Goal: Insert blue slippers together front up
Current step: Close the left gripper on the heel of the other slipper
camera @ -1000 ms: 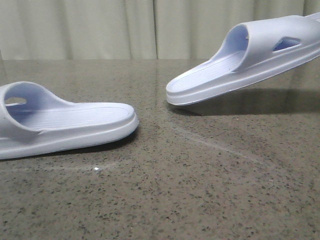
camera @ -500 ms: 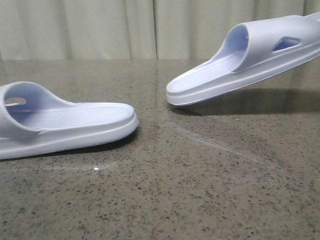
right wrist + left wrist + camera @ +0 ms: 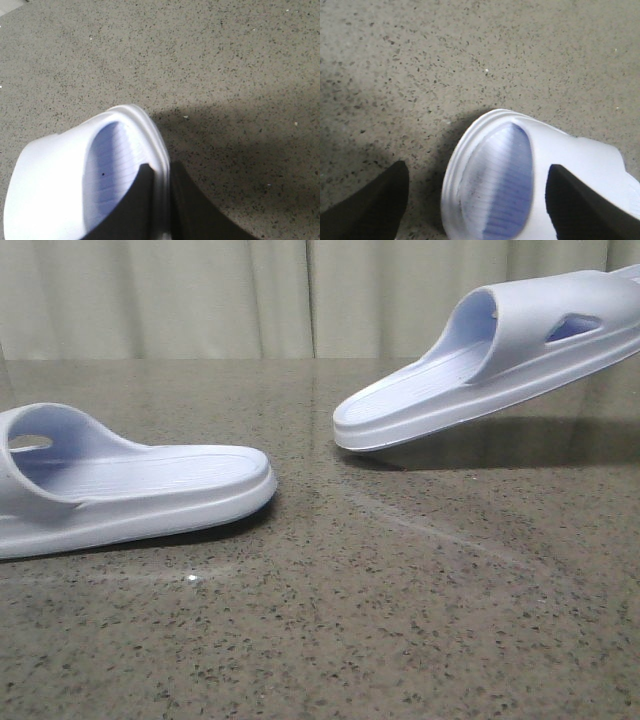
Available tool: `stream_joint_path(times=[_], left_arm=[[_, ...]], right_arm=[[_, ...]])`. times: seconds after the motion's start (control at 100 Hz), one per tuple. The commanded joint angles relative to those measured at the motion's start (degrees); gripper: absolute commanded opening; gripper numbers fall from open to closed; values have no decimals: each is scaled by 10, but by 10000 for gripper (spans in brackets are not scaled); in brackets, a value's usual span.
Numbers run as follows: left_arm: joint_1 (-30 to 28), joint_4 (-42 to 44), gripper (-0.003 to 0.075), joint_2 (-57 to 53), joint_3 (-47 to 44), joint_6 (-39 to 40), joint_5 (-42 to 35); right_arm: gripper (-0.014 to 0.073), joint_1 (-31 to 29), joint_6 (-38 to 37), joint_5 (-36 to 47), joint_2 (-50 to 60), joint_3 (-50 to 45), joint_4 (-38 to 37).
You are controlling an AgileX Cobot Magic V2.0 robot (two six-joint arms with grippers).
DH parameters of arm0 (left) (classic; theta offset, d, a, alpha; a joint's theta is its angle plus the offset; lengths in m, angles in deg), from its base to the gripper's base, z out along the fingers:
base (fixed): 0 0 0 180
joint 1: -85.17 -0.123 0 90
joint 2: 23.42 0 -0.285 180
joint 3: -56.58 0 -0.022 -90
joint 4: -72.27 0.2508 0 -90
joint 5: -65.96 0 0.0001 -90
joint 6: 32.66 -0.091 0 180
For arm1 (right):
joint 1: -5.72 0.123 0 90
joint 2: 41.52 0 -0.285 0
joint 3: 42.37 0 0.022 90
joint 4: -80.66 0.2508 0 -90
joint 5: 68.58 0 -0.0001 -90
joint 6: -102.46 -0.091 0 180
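Note:
Two blue slippers show in the front view, with neither gripper in that view. The left slipper (image 3: pixel 150 490) lies flat on the speckled stone table (image 3: pixel 400 600), strap end to the left. The right slipper (image 3: pixel 480 370) is raised and tilted, its low end near the table's middle and its strap end high at the right. In the left wrist view, my left gripper (image 3: pixel 477 210) stands open, its black fingers (image 3: pixel 370 205) wide apart, one beside the left slipper (image 3: pixel 495 175), the other over its strap. My right gripper (image 3: pixel 162 200) is shut on the side rim of the right slipper (image 3: pixel 60 185), one finger (image 3: pixel 132 205) on the footbed, the other outside.
A pale curtain (image 3: pixel 300 300) hangs behind the table's far edge. The raised slipper casts a dark shadow (image 3: pixel 500 445) on the stone under it. Bare table surface lies between the two slippers and toward the front.

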Motion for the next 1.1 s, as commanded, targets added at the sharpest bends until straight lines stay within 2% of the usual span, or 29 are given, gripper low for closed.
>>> stream_joint_path(times=[0.0,0.64,1.09], left_arm=[[-2,-35,496,0,13,-8,-26],[-2,-90,496,39,13,-13,-45],[-2,-132,496,39,-21,-13,-50]], right_arm=[[-107,-4,6,36,15,20,9],[-107,-4,6,36,15,20,9],[-107,-4,6,36,15,20,9]])
